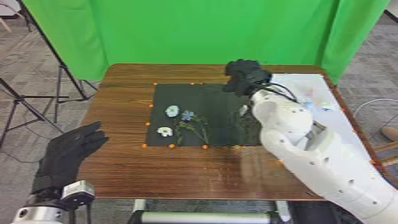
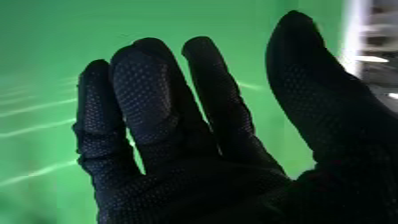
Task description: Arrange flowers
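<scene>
Flowers [image 1: 172,111], round-headed in white and blue, some thin-stemmed, lie mostly left on a flat black mat [image 1: 209,94]. Right hand [image 1: 247,77], textured fabric, at the mat's far right: fingers extended, apart. Left hand [image 1: 64,159], near left: fingers extended. Wooden table [image 1: 204,175]; green curtain [image 1: 213,30] beyond; grey carpet [image 1: 18,45].

You get bright, fairly even light across the worktop [image 1: 120,170] in the head view, with the white board [image 1: 342,122] brightest; in the right wrist view, pale streaks cross the green curtain [image 2: 44,30] near white glare.
</scene>
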Tool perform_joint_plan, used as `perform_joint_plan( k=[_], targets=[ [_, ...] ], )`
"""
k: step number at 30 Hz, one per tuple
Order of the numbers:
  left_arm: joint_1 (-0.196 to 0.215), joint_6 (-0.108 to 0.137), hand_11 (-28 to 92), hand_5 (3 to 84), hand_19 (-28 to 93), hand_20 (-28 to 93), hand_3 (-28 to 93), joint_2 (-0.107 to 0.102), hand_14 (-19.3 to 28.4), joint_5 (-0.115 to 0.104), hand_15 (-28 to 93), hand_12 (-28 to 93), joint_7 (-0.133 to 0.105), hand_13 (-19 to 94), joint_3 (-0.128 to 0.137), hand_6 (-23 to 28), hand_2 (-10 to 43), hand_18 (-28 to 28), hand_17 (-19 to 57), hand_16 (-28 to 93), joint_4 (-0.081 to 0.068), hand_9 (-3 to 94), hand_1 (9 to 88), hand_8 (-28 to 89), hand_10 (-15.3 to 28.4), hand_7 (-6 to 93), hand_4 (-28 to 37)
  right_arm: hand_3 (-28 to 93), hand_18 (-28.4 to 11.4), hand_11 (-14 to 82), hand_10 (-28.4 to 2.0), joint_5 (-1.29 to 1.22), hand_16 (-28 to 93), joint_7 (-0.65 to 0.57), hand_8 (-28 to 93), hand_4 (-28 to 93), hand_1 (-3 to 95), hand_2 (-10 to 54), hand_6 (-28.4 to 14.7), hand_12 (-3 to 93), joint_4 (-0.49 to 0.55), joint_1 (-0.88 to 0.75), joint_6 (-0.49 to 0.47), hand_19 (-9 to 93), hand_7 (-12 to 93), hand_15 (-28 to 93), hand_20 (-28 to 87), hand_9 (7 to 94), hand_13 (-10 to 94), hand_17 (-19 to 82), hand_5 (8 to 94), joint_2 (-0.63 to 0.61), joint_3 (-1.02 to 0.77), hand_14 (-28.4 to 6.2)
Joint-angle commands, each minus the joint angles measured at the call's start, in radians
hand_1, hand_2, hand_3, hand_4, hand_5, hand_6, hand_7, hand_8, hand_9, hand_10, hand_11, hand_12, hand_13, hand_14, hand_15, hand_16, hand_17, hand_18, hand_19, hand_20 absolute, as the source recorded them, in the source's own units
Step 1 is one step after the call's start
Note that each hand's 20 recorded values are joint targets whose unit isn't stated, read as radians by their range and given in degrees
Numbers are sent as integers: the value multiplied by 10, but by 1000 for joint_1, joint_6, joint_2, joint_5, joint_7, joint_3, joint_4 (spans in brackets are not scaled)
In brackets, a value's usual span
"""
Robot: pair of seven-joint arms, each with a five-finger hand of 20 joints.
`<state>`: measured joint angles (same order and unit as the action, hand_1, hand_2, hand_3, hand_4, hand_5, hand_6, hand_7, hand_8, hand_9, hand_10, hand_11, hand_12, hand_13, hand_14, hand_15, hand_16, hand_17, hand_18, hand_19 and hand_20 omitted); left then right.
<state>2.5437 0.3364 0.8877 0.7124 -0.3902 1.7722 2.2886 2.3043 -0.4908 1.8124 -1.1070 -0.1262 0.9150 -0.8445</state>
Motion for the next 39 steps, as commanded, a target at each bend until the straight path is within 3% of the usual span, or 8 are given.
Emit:
perform_joint_plan(
  k=[1, 5, 8, 12, 27, 30, 36, 39],
  targets=[
    [2, 3, 393, 478, 558, 157, 823, 14, 283, 2, 611, 114, 11, 285, -14, 147, 42, 218, -96, -119, 6, 410, 276, -84, 229, 153, -137, 862, -226, 199, -213, -22, 174, -105, -108, -259, 323, -85, -85, 166, -107, -119, -35, 865, 178, 770, 169, 518, 575, 261, 533, -162, -156, -118],
    [-14, -10, 393, 478, 558, 157, 823, 16, 283, 6, 611, 114, 23, 284, -17, 147, 43, 217, -95, -118, -1, 411, 275, -84, 228, 153, -138, 863, -223, 195, -209, -22, 171, -147, -108, -263, 323, -84, -83, 165, -144, -155, -52, 862, 180, 769, 167, 511, 571, 258, 530, -163, -205, -116],
    [-9, -1, 393, 478, 558, 157, 822, 15, 283, 0, 610, 114, 14, 285, -24, 147, 43, 218, -96, -119, 0, 411, 276, -84, 228, 153, -138, 863, -223, 194, -207, -7, 168, -165, -109, -265, 323, -84, -81, 166, -191, -131, -76, 862, 183, 772, 167, 509, 573, 257, 530, -141, -198, -113],
    [-24, -8, 393, 478, 557, 157, 823, 19, 284, 3, 610, 114, 19, 285, -33, 147, 42, 218, -96, -118, -4, 411, 275, -84, 228, 153, -138, 864, -222, 192, -205, -5, 165, -178, -111, -268, 323, -85, -81, 166, -209, -133, -85, 862, 184, 775, 168, 505, 573, 257, 528, -130, -201, -112],
    [-32, -17, 393, 478, 558, 158, 823, 26, 284, 1, 610, 114, 22, 284, -32, 147, 43, 218, -96, -119, -6, 410, 275, -84, 228, 154, -137, 865, -220, 187, -202, 29, 159, -186, -114, -274, 326, -82, -75, 166, -272, -149, -142, 858, 185, 777, 170, 500, 564, 252, 526, -93, -239, -115],
    [-39, -25, 394, 479, 558, 158, 823, 33, 284, 12, 610, 114, 29, 284, -31, 147, 43, 218, -96, -119, -6, 410, 277, -84, 228, 154, -138, 864, -220, 186, -201, 39, 157, -193, -116, -275, 327, -80, -73, 166, -288, -148, -158, 858, 187, 776, 171, 501, 564, 251, 527, -91, -249, -115],
    [-35, -15, 393, 478, 557, 158, 823, 27, 283, 0, 610, 114, 12, 284, -34, 147, 44, 217, -95, -119, -9, 410, 276, -84, 228, 154, -138, 861, -221, 188, -193, 47, 154, -181, -118, -276, 331, -78, -71, 165, -297, -144, -145, 856, 188, 774, 171, 512, 569, 250, 529, -89, -252, -114],
    [-42, -22, 394, 479, 557, 157, 822, 26, 283, 3, 610, 114, 18, 284, -36, 147, 44, 217, -95, -118, -12, 410, 277, -84, 228, 154, -137, 859, -220, 193, -178, 40, 152, -176, -119, -277, 335, -76, -61, 164, -296, -148, -133, 854, 194, 771, 172, 533, 573, 250, 540, -87, -242, -111]
  ],
)
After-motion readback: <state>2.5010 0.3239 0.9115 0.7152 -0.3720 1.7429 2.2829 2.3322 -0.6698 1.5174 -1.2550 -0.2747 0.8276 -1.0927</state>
